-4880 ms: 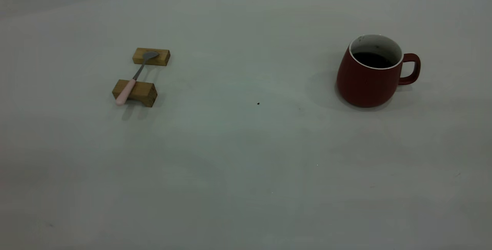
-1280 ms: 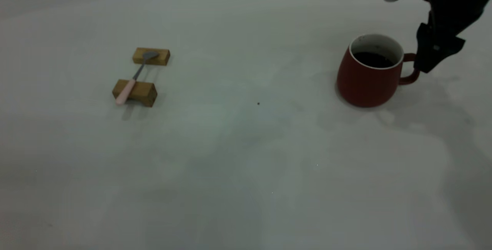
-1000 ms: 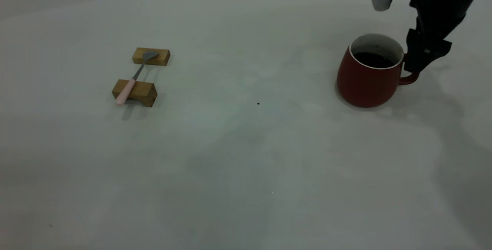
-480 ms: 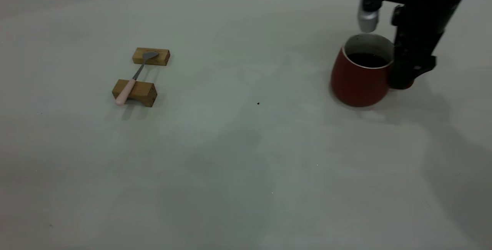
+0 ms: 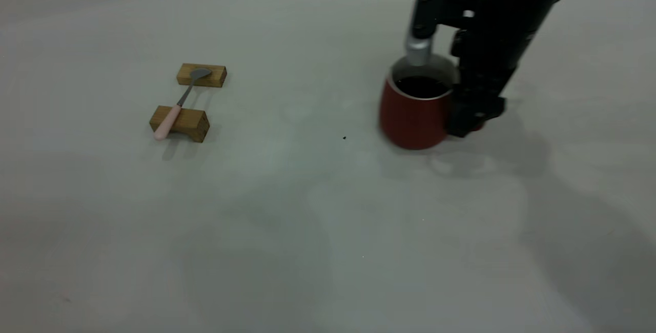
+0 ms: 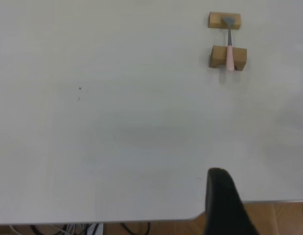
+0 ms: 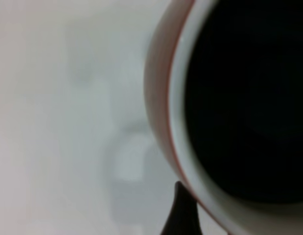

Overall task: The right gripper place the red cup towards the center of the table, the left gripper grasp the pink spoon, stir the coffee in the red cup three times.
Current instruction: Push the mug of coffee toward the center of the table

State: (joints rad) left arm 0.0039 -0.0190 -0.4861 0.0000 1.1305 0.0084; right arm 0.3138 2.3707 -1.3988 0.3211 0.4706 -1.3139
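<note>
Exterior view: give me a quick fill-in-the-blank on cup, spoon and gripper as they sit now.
1. The right gripper is at the red cup's ____ side.
2. The pink spoon lies across two wooden ____.
3. The liquid in the cup is ____ in colour.
4. The left gripper hangs near the table's ____, far from the spoon.

Missing words: handle; blocks; dark; edge
</note>
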